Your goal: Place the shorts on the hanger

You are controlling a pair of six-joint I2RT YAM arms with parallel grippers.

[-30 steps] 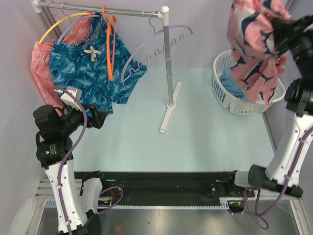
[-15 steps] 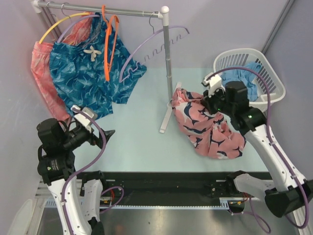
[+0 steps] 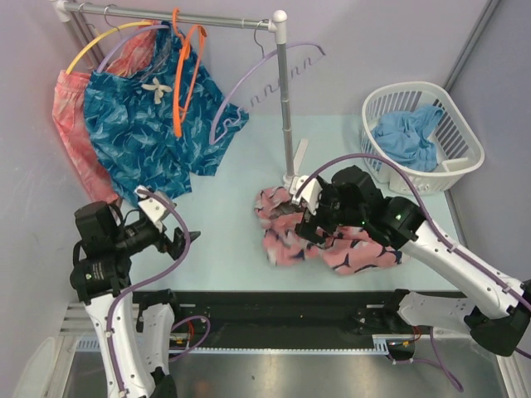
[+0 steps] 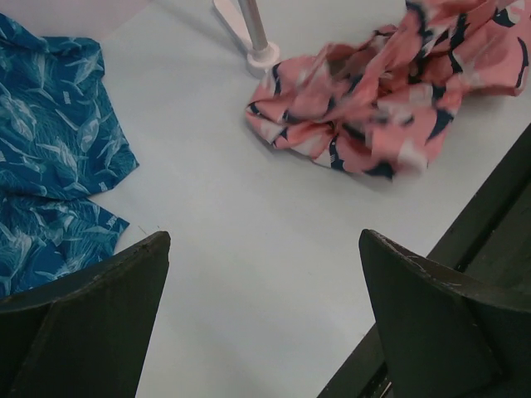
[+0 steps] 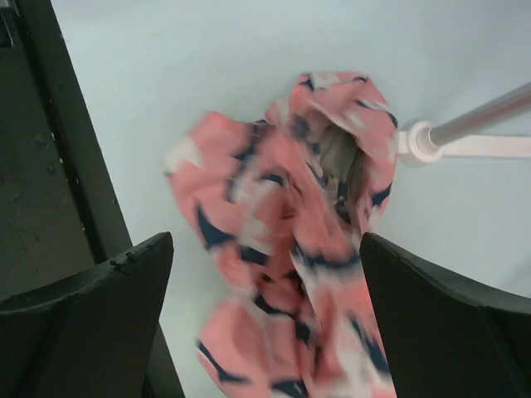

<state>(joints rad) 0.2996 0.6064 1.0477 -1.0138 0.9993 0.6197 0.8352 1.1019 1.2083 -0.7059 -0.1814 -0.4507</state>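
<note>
Since half a second ago the shorts (image 3: 286, 242) have shifted left and nearer across the bench (image 3: 232, 207), and the right arm has swung left with them; a second ago that arm held them high over the basket (image 3: 455, 171). Now they lie in a crumpled heap just near of the rack (image 3: 286, 108) foot, one edge close beside it. I judge that they are spread on open bench so that a waistband can be found before any hanging. The right gripper (image 3: 305, 217) hangs over the left part of the heap with its jaws wide apart and holds nothing. In its wrist view the fabric lies below and between the fingers, but it is blurred, so I cannot tell whether the tips touch the cloth. That arm reaches in from the near right, elbow bent, forearm running left, wrist pitched down. The left gripper (image 3: 178, 236) is also spread wide and empty. It sits well above bare bench at the near left, well apart from the shorts and aimed at them, which I read as waiting to take a corner. The left arm stands upright from its base with the wrist turned right. The hanger (image 3: 181, 83) is on the rail at its right end, next to the upright post, well apart from both grippers, so nothing is on it yet.
</note>
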